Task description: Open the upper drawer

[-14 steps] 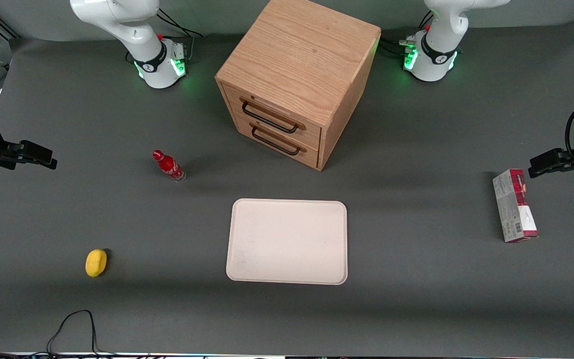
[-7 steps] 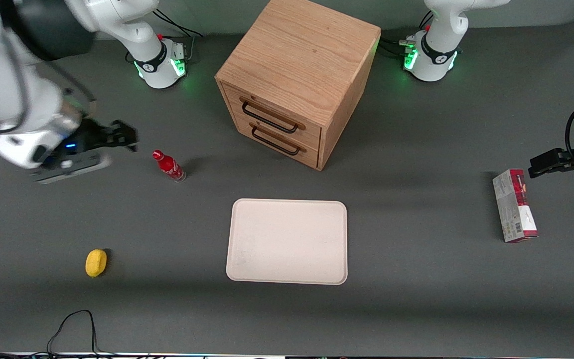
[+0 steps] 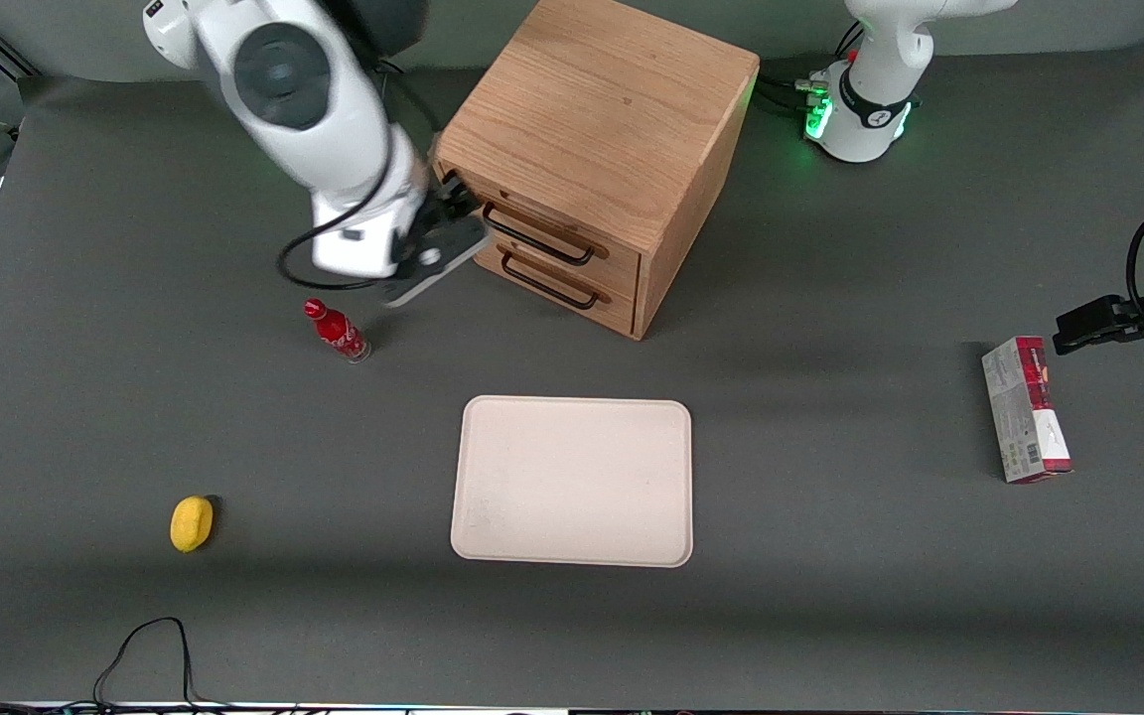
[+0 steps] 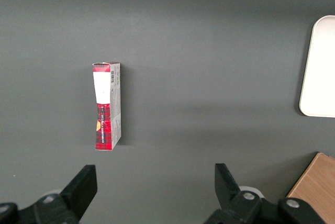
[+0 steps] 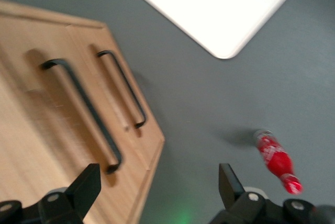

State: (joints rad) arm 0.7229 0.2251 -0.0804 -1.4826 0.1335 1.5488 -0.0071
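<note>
You swung the right arm's black two-finger gripper [image 3: 455, 199] in from the table's working-arm end to just beside the shut light-oak upper drawer [image 3: 544, 236] with its thin black bar handle [image 5: 84, 113], fingers apart and empty, so grasping remained.

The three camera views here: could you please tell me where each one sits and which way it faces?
Front view: high above the table edge, looking down at both arms, the cabinet, its upper drawer, tray, and gripper by the handle.
Right wrist view: on the working arm, facing the upper drawer and bottle; open gripper shows.
Left wrist view: on the parked arm, looking down at the red box.
All three show the tray.
</note>
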